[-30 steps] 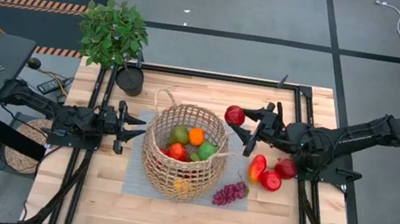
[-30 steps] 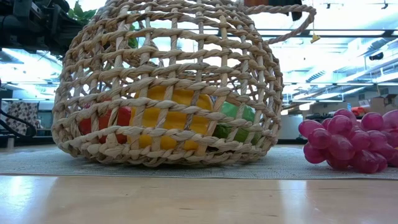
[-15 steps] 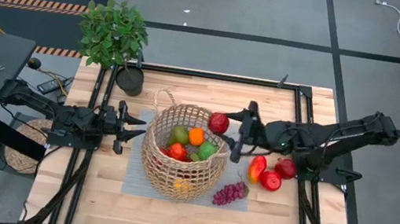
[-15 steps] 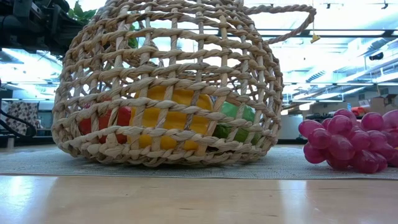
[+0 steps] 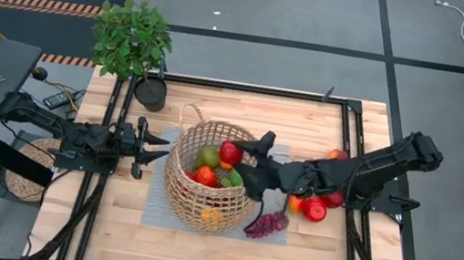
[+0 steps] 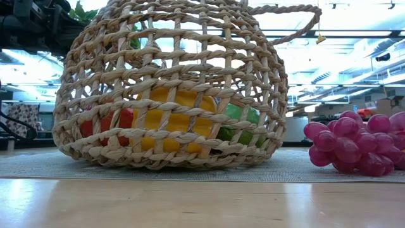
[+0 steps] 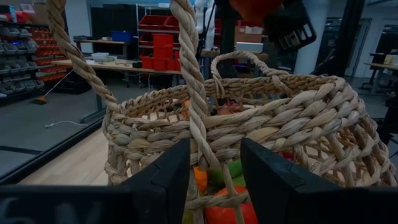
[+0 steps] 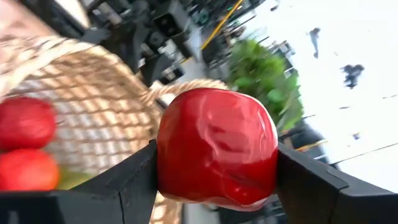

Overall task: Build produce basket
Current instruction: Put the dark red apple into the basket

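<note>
while my right gripper (image 5: 230, 155) pinches a glossy red apple (image 8: 216, 147) between its two dark fingers (image 8: 134, 180), it has carried that fruit leftward in the past second, from out over the bare wood beyond the rim to a spot above the mouth of the large round tan open-weave wicker basket (image 5: 203, 201). that means the carry is about done, and i judge the next thing is to let go so the apple drops among the rest.

my left gripper (image 5: 149, 145) waits just left of the basket, its fingers (image 7: 163, 182) parted either side of the near rope handle (image 7: 193, 93) without squeezing it.

the basket sits on a grey mat (image 5: 153, 210) at the middle of the wooden table (image 5: 97, 230). through its weave the low view shows red, yellow and green pieces lying at the bottom. outside it to the right remain a purple grape bunch (image 5: 266, 224) and several red fruits (image 5: 313, 210) near my right arm. a leafy potted plant (image 5: 132, 39) stands at the far left corner.
</note>
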